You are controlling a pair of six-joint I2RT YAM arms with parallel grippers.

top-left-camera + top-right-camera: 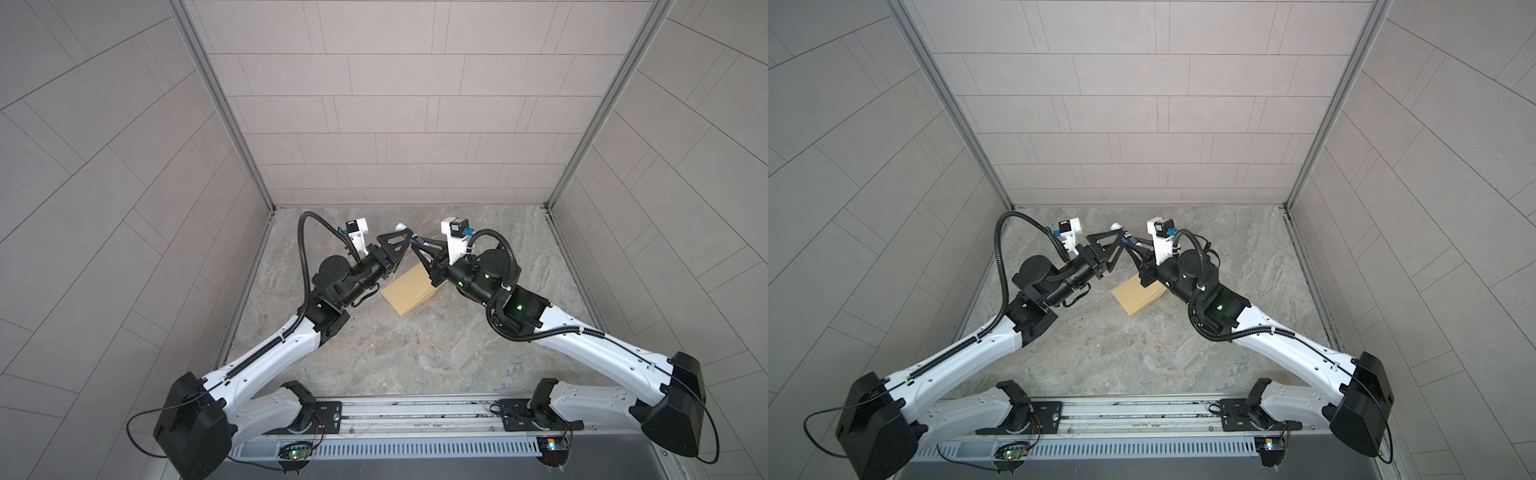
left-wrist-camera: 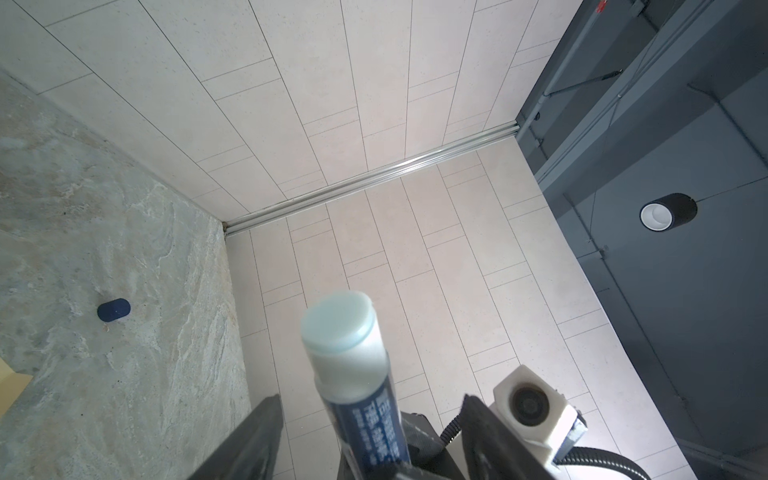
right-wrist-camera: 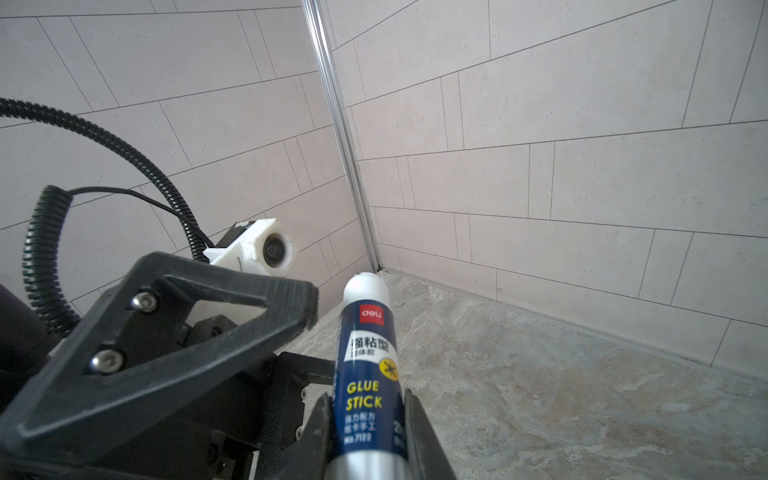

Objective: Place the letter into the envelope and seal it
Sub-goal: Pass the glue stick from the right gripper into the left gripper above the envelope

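The yellow-tan envelope (image 1: 409,291) (image 1: 1136,297) lies flat on the marble table, under and between both grippers; one corner of it (image 2: 8,378) shows in the left wrist view. The letter is hidden. My right gripper (image 1: 419,249) (image 3: 370,415) is shut on the blue body of an uncapped glue stick (image 3: 368,353) (image 1: 405,228), held above the table with its pale glue end (image 2: 338,324) pointing toward the back left corner. My left gripper (image 1: 405,241) (image 2: 370,436) is open, one finger on each side of the stick with a gap at both.
A small dark blue cap (image 2: 113,309) lies on the marble table (image 1: 415,353) toward the back corner. Tiled walls close in the back and both sides. A metal rail (image 1: 415,411) runs along the front edge, between the arm bases.
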